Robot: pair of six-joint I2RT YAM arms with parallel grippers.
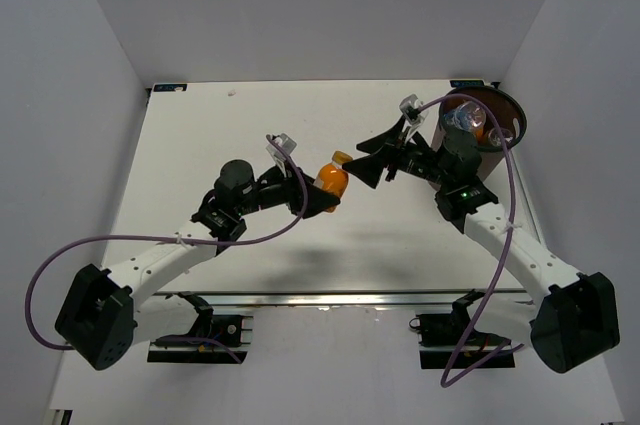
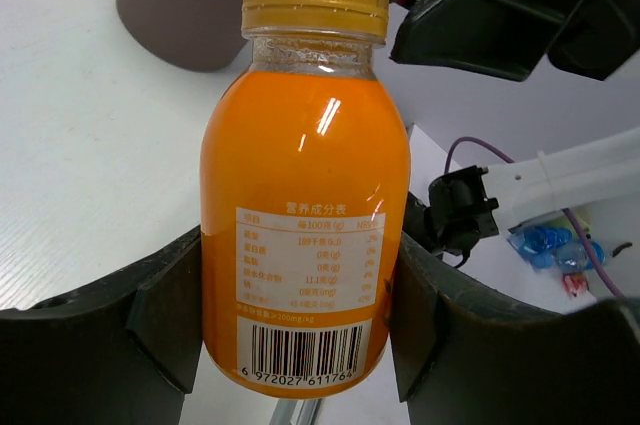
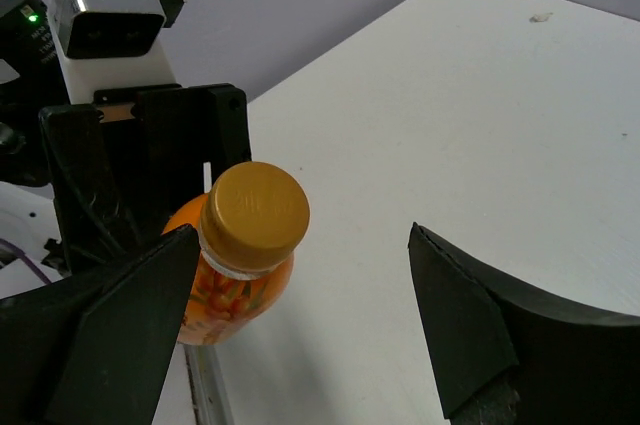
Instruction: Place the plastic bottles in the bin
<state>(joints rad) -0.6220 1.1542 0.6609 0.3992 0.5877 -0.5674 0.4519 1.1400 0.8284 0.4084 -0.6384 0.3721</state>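
My left gripper (image 1: 325, 195) is shut on an orange bottle (image 1: 331, 176) with a yellow-gold cap and holds it above the table's middle. In the left wrist view the bottle (image 2: 305, 195) stands between both pads, label and barcode facing the camera. My right gripper (image 1: 365, 167) is open and empty, just right of the cap and facing it. In the right wrist view the bottle (image 3: 250, 225) sits near the left finger (image 3: 130, 325). The dark brown bin (image 1: 512, 117) stands at the far right corner. It holds a clear bottle (image 1: 462, 117) and an orange one (image 1: 481, 133).
The bin (image 2: 175, 5) shows behind the held bottle in the left wrist view. The white table (image 1: 250, 125) is walled by white panels on three sides. Purple cables loop off both arms. The metal rail of the near table edge (image 1: 330, 297) runs below the grippers.
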